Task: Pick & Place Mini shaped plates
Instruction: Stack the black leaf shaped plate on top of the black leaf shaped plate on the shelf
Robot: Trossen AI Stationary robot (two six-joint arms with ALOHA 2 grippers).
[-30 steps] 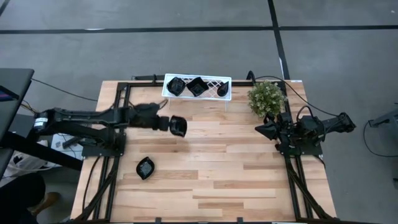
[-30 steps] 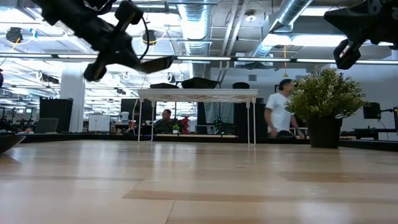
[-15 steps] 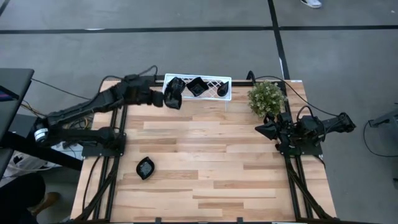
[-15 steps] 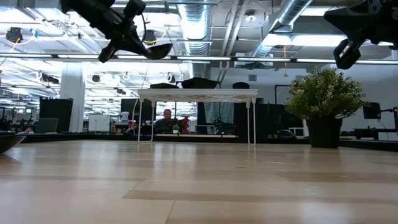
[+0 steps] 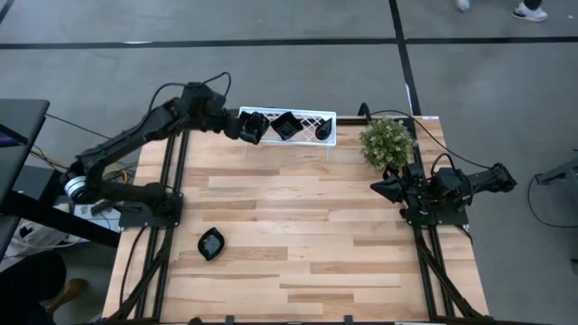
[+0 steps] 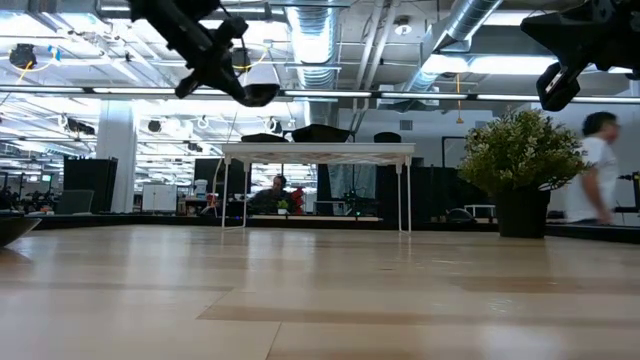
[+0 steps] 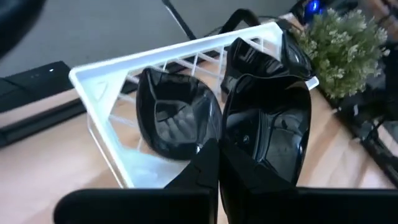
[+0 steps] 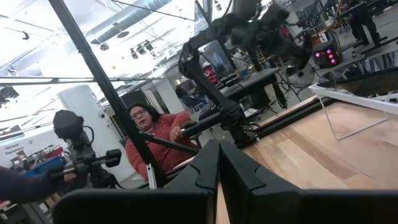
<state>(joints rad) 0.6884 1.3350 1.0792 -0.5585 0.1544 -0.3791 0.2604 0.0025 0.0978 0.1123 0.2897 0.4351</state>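
Over rack's (image 5: 312,118) left end: left claw (image 5: 237,127) clamped on plate (image 7: 267,134), long axis pointing away from wrist.

The left gripper (image 5: 242,129) has carried its black dish (image 5: 252,132) from mid-counter toward twelve o'clock, reaching the white rack (image 5: 307,116).

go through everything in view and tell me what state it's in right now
Left end effector: shut on held plate, above the rack's left end.
Right end effector: shut, empty, parked beside plant.
Rack: holds three plates.
Loose plate: lying on table.
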